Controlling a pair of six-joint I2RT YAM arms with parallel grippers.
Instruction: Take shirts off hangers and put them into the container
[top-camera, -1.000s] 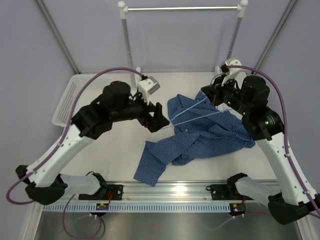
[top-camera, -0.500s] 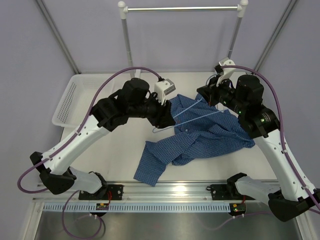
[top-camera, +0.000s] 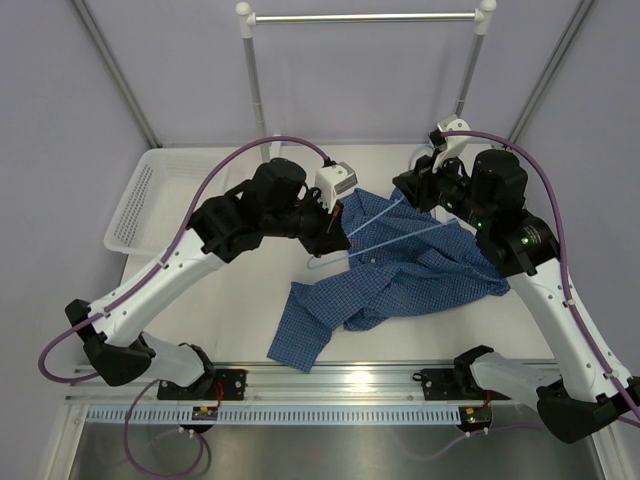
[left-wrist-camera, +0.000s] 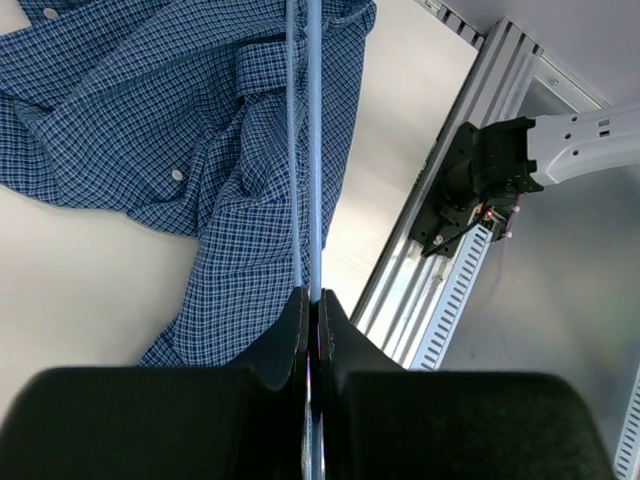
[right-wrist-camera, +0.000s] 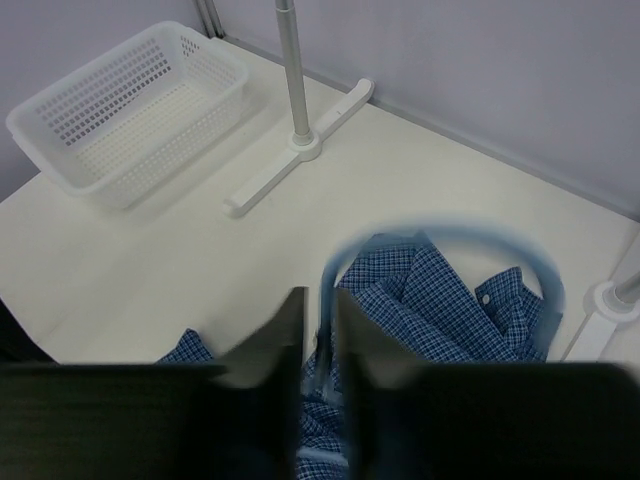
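Both grippers are at the light-blue hanger (left-wrist-camera: 314, 150): left gripper (left-wrist-camera: 312, 300) pinches a straight wire, right gripper (right-wrist-camera: 320, 325) is opening by the hook. Blue checked shirt (top-camera: 400, 275) lies crumpled on table (top-camera: 245, 300), hanger across its upper part. White basket (top-camera: 135, 205) sits far left, well apart.

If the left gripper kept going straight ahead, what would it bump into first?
Probably the blue shirt. The left gripper, shut on the hanger wire, points along that wire, with the cloth lying beyond it; depth is unclear.

1x shirt (top-camera: 420, 275), 1x hanger (left-wrist-camera: 314, 150), 1x basket (top-camera: 135, 197)
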